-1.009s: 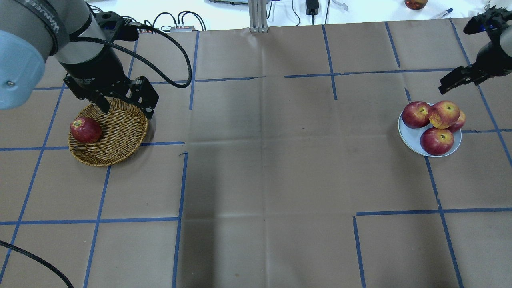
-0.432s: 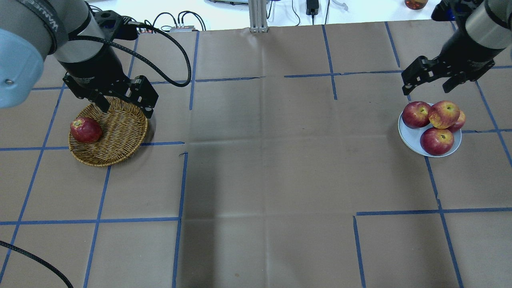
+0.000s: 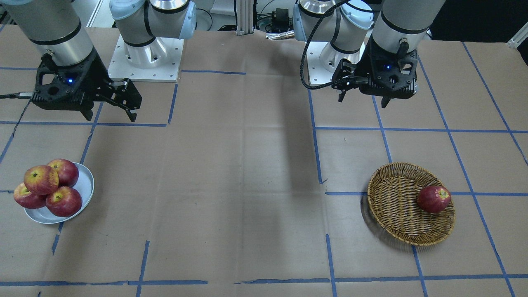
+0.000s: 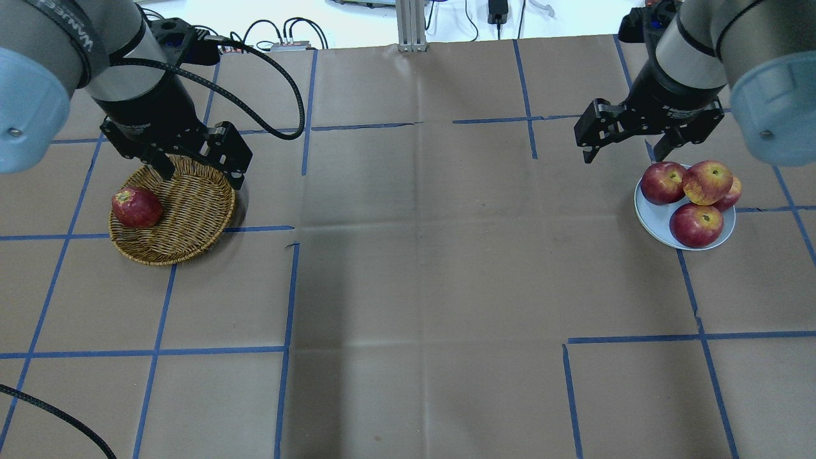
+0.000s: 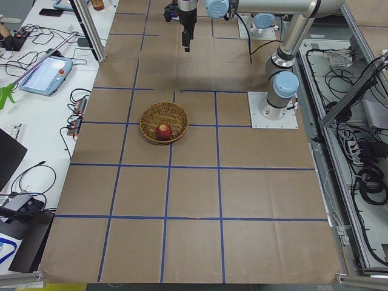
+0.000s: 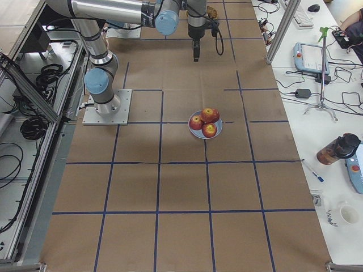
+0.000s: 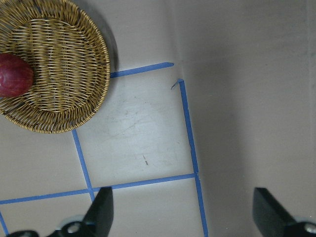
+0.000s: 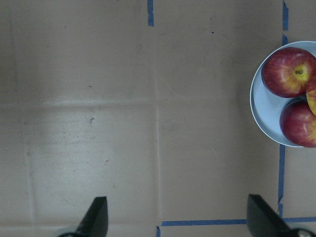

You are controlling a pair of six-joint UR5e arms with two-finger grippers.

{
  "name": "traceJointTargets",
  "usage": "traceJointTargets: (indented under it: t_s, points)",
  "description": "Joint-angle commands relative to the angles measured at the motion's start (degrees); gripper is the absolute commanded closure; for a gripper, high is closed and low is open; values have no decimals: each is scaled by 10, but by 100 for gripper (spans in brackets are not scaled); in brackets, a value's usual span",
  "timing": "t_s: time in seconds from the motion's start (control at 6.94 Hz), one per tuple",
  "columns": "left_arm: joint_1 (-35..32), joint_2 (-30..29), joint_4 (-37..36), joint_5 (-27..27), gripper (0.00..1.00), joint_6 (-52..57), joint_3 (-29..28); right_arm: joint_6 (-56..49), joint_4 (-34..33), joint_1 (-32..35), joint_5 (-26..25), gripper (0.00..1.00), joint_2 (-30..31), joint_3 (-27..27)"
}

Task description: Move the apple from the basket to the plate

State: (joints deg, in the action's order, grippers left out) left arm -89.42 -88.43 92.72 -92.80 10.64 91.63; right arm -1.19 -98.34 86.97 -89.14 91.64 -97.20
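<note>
I saw the apple (image 4: 707, 182) on the plate (image 4: 653, 220), stacked atop three darker apples (image 4: 696, 224) (right wrist cam caught only its edge, overhead showed it whole). Right gripper (image 4: 621, 155) hung near the plate, fingers spread, empty. Left gripper (image 4: 202, 174) was far from the plate by the basket (image 4: 191, 223), also spread.

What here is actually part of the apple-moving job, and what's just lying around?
Part of the job:
- yellow-streaked apple, on top of the pile
- wicker basket
- pale plate

Just lying about:
- dark red apple in the basket
- three deeper-red apples on the plate
- bottle and tablet on the side bench
</note>
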Motion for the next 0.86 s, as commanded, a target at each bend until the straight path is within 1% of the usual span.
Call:
traceJointTargets:
  t_s: [0.0,0.72]
  points:
    - [-1,1,0,0,1,0,1,23,3,17,-4,0,-5,17]
    - [0,4,0,0,1,0,4,16,4,16,-4,0,-8,17]
